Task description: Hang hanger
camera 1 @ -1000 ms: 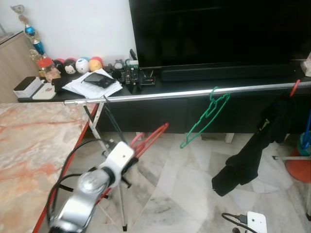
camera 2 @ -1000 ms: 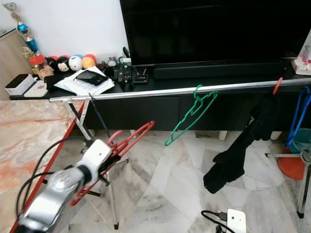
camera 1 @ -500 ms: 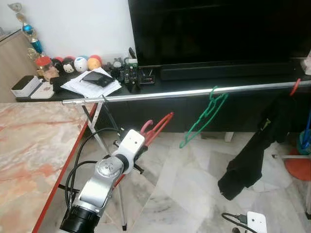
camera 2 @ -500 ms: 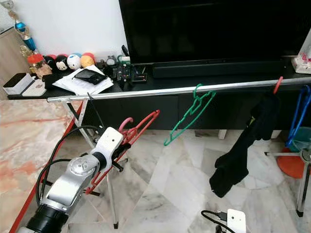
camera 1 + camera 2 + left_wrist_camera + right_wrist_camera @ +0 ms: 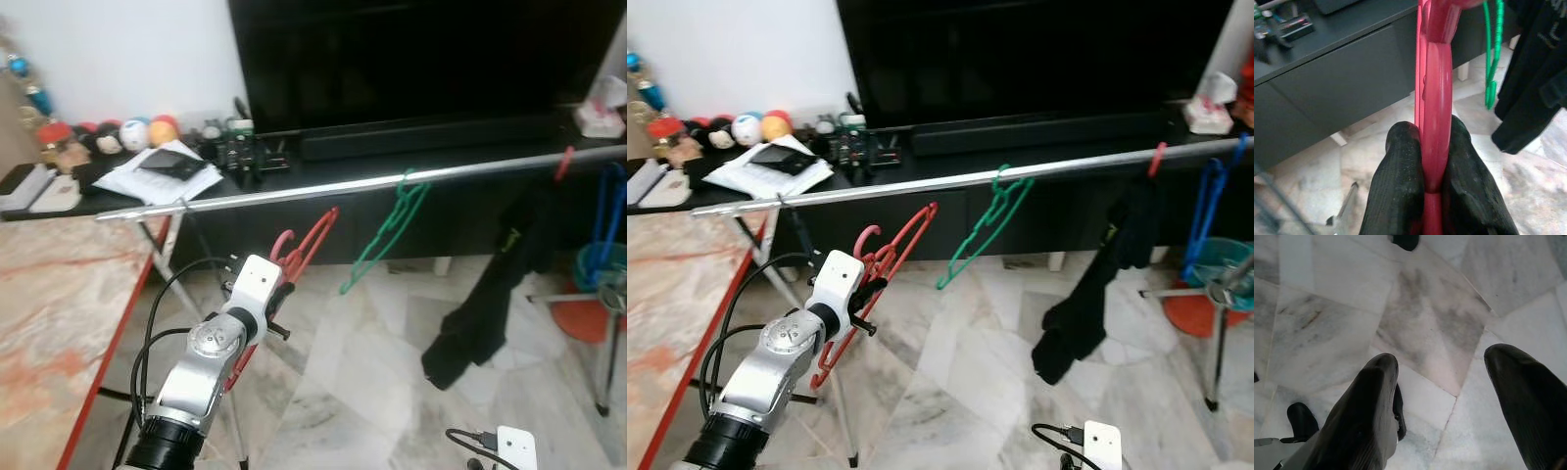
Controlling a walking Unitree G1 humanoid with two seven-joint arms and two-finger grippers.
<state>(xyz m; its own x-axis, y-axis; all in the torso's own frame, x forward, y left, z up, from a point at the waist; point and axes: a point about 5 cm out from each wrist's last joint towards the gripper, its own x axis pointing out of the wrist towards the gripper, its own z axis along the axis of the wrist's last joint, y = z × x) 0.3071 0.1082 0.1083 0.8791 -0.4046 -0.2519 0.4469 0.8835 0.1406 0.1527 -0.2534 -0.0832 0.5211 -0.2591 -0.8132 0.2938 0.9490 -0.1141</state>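
1. The two black fingers (image 5: 1400, 176) of the left gripper (image 5: 1434, 183) are clenched on a red hanger (image 5: 1434, 98), one finger on each flat side of its plastic frame. The hanger runs straight out past the fingertips.

2. In the head views, the left gripper (image 5: 278, 294) holds the red hanger (image 5: 312, 240) raised in mid-air. The hanger's hook points up and away from the fingers. The hook sits just below and in front of the rail, not yet over it.

3. Beyond the fingers, a long silver rail (image 5: 294, 193) runs across the scene. A green hanger (image 5: 384, 240) hangs from it, just past the red hanger's tip. Further along hang a black garment (image 5: 495, 294) and a blue hanger (image 5: 609, 211).

4. Behind the rail stands a dark TV console (image 5: 431, 162) with clutter on top.

5. The right gripper (image 5: 1449, 396) hangs idle, fingers spread apart and holding nothing, above the marble floor (image 5: 1430, 318).

6. Likely risks, judged from this pose:
- The hook could strike the rail from below and push it, since it must rise above the rail first.
- The flat plastic could twist between the fingers, turning the hook away.
- The red hanger could tangle with the green one close beside it.
- Letting go before the hook seats would drop the hanger to the floor.
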